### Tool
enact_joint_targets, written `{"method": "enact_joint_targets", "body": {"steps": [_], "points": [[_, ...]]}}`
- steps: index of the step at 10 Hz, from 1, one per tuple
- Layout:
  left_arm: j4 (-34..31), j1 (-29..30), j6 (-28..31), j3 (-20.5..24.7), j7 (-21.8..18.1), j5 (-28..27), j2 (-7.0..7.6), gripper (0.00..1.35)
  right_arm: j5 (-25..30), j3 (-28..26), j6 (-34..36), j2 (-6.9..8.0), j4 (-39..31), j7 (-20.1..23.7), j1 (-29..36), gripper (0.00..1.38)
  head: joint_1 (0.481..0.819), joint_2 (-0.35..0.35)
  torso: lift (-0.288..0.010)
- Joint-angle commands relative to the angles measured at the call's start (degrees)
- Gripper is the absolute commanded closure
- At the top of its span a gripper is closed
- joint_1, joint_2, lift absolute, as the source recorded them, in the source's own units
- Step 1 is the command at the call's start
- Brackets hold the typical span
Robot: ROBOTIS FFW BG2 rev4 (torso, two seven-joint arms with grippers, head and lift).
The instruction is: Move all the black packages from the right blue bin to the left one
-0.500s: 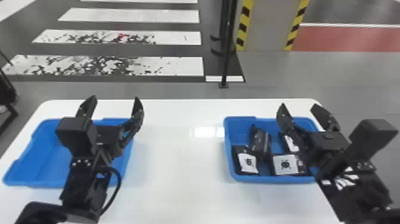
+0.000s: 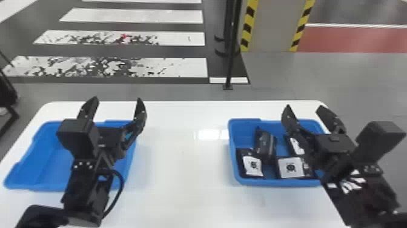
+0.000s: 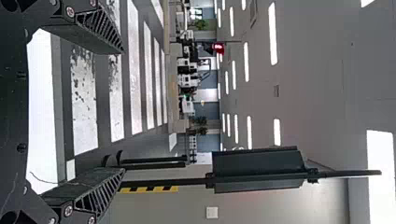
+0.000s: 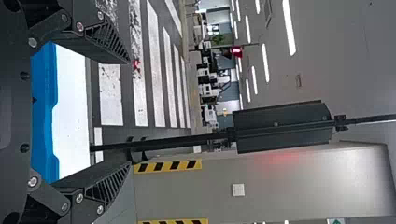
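packages (image 2: 266, 146) in right blue bin (image 2: 272, 182)

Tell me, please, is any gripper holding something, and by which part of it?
Nothing is held: the left gripper and the right gripper are both open and empty.

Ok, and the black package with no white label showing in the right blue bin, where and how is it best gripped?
Probably across the unlabelled package's narrow width, mid-length, the right tool coming from above: its long axis runs from the bin's far side toward the near one, and white-labelled packages flank its near end.
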Motion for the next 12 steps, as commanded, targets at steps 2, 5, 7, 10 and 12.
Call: {"method": "enact_joint_targets", "body": {"steps": [2,5,7,10,12], "points": [[0.0,0.0,-0.17,0.11,-0.09,-0.07,-0.02,0.15,-0.08,0.0,-0.15,0.0,0.0,0.01,0.11,0.27,0.694,-0.027,-0.132],[0.14,0.0,-0.17,0.11,0.0,-0.3,-0.02,0.15,-0.19,0.0,-0.15,0.0,0.14,-0.08,-0.03,0.27,0.694,-0.026,-0.132],[0.14,0.0,-0.31,0.34,0.0,-0.3,-0.02,0.15,-0.19,0.0,-0.43,0.0,0.14,0.01,-0.03,0.28,0.695,-0.025,-0.132],[0.14,0.0,-0.31,0.34,0.0,-0.3,-0.02,0.15,-0.3,0.0,-0.43,-0.09,0.28,-0.08,-0.03,0.28,0.693,-0.024,-0.132],[0.14,-0.14,-0.31,0.34,0.0,-0.3,-0.02,0.15,-0.3,0.0,-0.57,-0.09,0.14,-0.08,-0.03,0.28,0.693,-0.024,-0.132]]}}
